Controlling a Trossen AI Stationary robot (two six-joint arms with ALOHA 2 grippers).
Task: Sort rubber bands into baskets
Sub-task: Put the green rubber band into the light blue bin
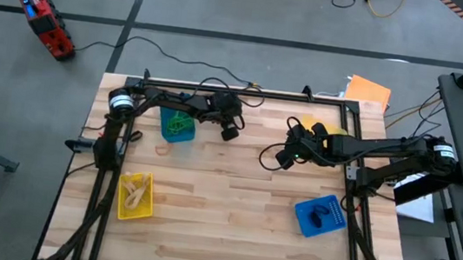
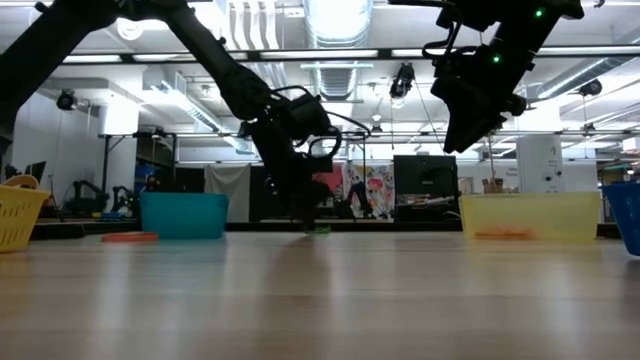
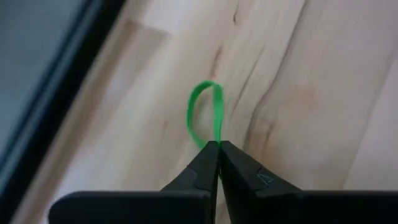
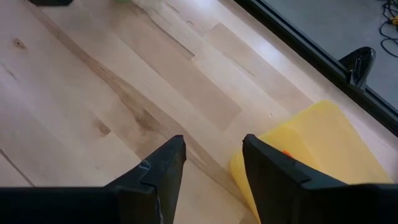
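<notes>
Left gripper (image 3: 217, 149) down at the tabletop (image 1: 232, 200), jaws clenched tight on a green rubber band (image 3: 204, 115); loop squashed into a narrow oval, long axis running straight out from the fingertips, flat over the wood. From above, that spot at roughly 11 o'clock of the table, just beside the blue basket (image 1: 178, 126) with green bands inside. Orange band (image 1: 162, 148) loose on the wood right by that basket, toward 6 o'clock. Right gripper (image 4: 211, 155) up in the air around 1 o'clock, jaws parted about halfway, gripping nothing, hanging over bare wood just front-left of the yellow basket (image 4: 311, 146) at the back edge with a bit of orange showing in it. Other yellow basket (image 1: 136, 195) at 8 o'clock holding tan bands, second blue basket (image 1: 320, 216) at 4 o'clock with something black in it. Nothing between the pinched band and the near blue basket.
</notes>
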